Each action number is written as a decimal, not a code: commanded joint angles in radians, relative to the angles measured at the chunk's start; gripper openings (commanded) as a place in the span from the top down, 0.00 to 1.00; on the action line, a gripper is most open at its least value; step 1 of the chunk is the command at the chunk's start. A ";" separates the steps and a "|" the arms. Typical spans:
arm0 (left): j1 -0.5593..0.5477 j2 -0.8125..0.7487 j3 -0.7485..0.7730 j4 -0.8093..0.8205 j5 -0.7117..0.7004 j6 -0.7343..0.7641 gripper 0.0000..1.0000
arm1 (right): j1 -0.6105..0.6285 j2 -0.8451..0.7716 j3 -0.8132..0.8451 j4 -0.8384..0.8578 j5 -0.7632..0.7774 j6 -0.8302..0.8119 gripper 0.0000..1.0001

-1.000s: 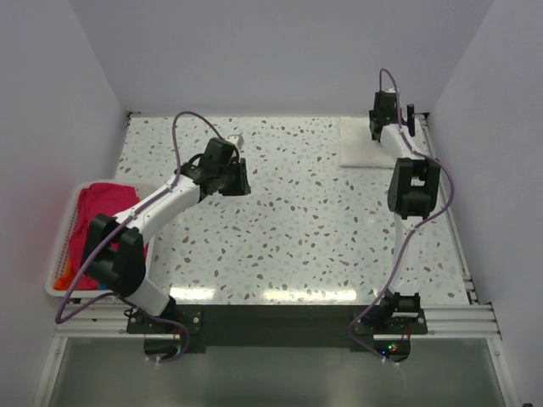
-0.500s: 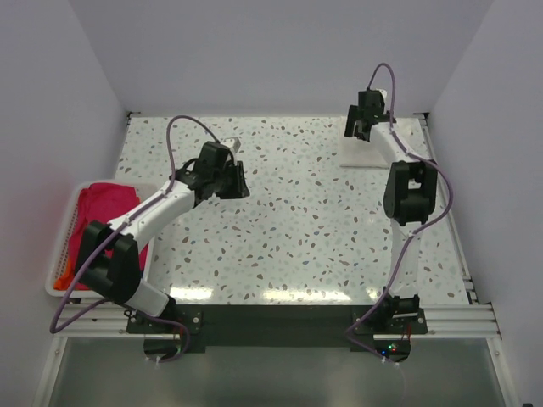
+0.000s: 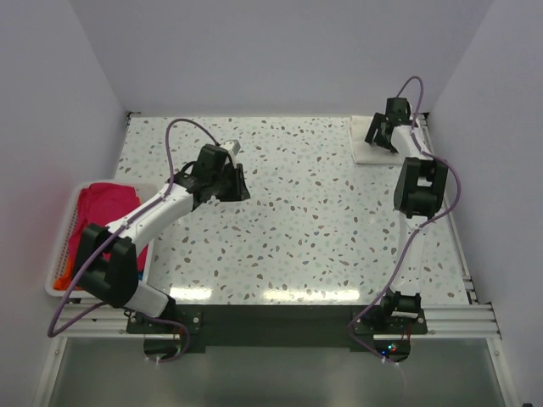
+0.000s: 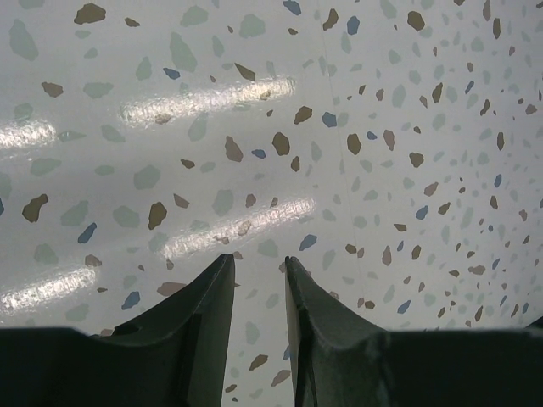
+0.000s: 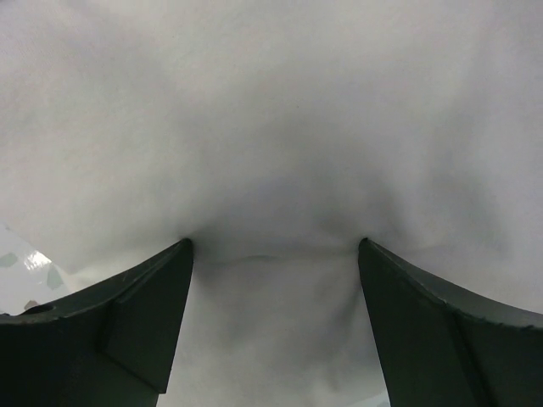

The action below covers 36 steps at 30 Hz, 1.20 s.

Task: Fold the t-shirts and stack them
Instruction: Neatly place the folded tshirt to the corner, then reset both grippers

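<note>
Rearward, right pincer (image 5: 273, 243) spread on white t-shirt (image 5: 271, 102), left pincer (image 4: 258, 259) narrowly apart above speckled table (image 4: 254, 127), basket (image 3: 56, 259) leftward

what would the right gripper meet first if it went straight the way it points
The white t-shirt: the right gripper points straight into it, and its spread fingers seem to be touching the cloth, which dimples at their tips.

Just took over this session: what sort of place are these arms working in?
Probably a lab test cell: plain white walls enclose a speckled table, with a basket of t-shirts at its left edge.
</note>
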 commanded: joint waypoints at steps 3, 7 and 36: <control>0.008 -0.018 -0.001 0.050 0.029 -0.007 0.65 | -0.032 0.056 0.058 -0.052 -0.013 0.011 0.17; 0.008 -0.005 -0.009 0.061 0.036 -0.015 0.65 | -0.031 0.040 0.035 -0.004 -0.055 0.037 0.16; 0.068 -0.433 -0.185 -0.014 -0.129 -0.002 0.49 | 0.575 -1.134 -1.091 0.298 -0.009 0.339 0.01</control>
